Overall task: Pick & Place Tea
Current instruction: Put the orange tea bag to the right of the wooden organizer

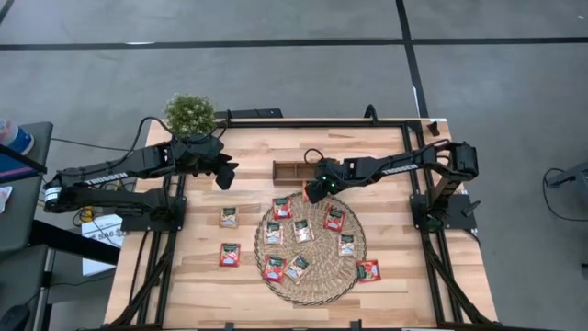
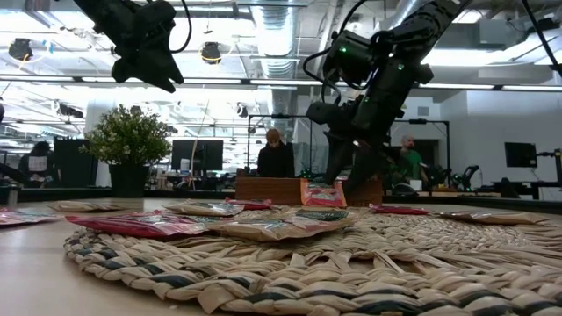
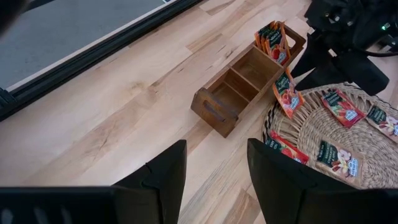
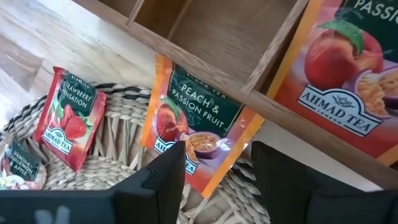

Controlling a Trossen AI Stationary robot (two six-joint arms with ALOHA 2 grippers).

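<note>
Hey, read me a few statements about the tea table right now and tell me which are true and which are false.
1. A tea sachet leans against the outside of the wooden tray, beside the woven mat. True.
2. The right gripper is clamped on a sachet. False: its fingers are apart and empty, just above the leaning sachet.
3. All three tray compartments are empty. False: one end compartment holds upright sachets; the other two look empty.
4. The left gripper hangs open above the bare table, away from the mat. True.
5. Some sachets lie on the table off the mat. True, for instance two on its left.
</note>
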